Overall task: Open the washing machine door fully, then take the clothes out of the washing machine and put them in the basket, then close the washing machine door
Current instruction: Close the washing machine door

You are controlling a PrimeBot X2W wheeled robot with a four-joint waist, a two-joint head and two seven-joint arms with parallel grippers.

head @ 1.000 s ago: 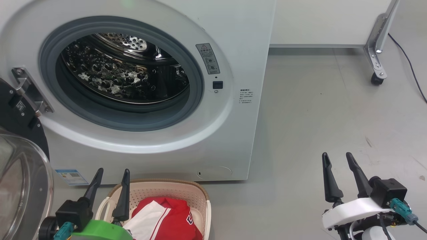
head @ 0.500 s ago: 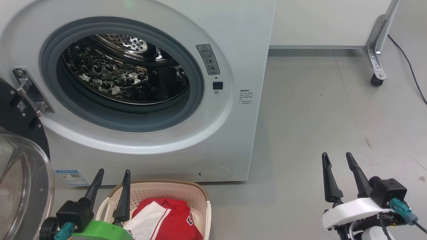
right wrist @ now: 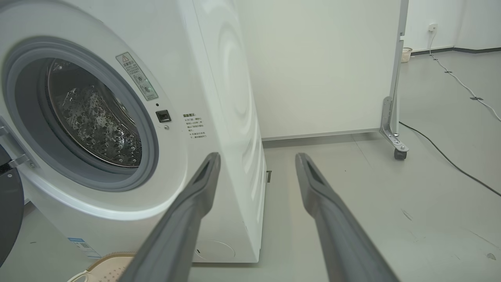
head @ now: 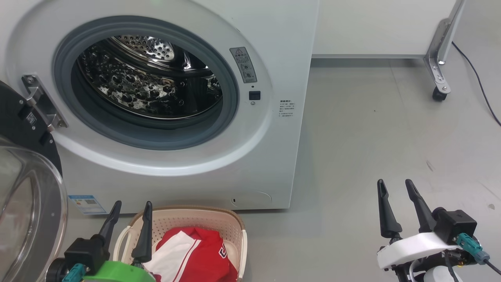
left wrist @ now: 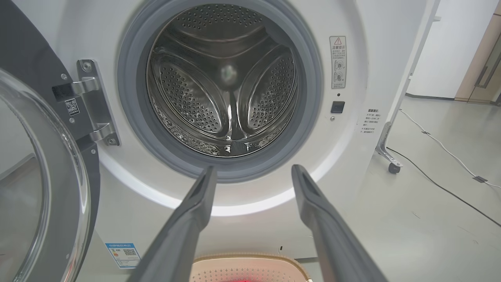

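The camera nudged slightly; left gripper (head: 132, 203) and right gripper (head: 394, 182) stayed spread wide, empty. Red-and-white clothes (head: 195, 250) in the cream perforated basket (head: 188, 213) got cut off.

Washing machine (head: 282, 58) empty, door (head: 27, 203) open (at left), red clothes (head: 195, 250) in cream basket (head: 188, 218).

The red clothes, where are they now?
In the head view the clothes lie in the basket on the floor at the lower left, right in front of the washing machine, beside the left gripper.
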